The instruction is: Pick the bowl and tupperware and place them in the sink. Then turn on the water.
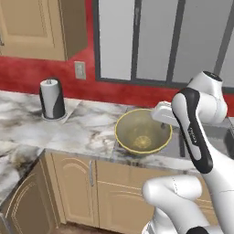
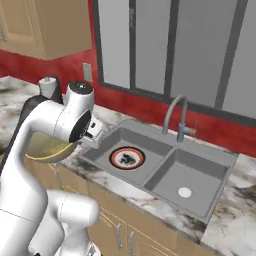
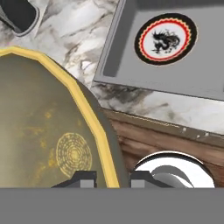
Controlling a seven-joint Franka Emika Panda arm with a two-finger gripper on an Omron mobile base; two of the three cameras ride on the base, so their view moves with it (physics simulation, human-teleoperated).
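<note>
arm: raised, bent | gripper (image 3: 113,178): clamped on bowl (image 1: 143,131) rim; beside sink (image 2: 210,165)

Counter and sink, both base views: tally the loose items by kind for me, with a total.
Olive-gold round bowl with yellow rim, gripped at its rim: 1
Round red-and-white plate with a dark mark, lying in the left basin of the grey metal sink: 1
White paper towel roll on a dark stand: 1
Total: 3
</note>
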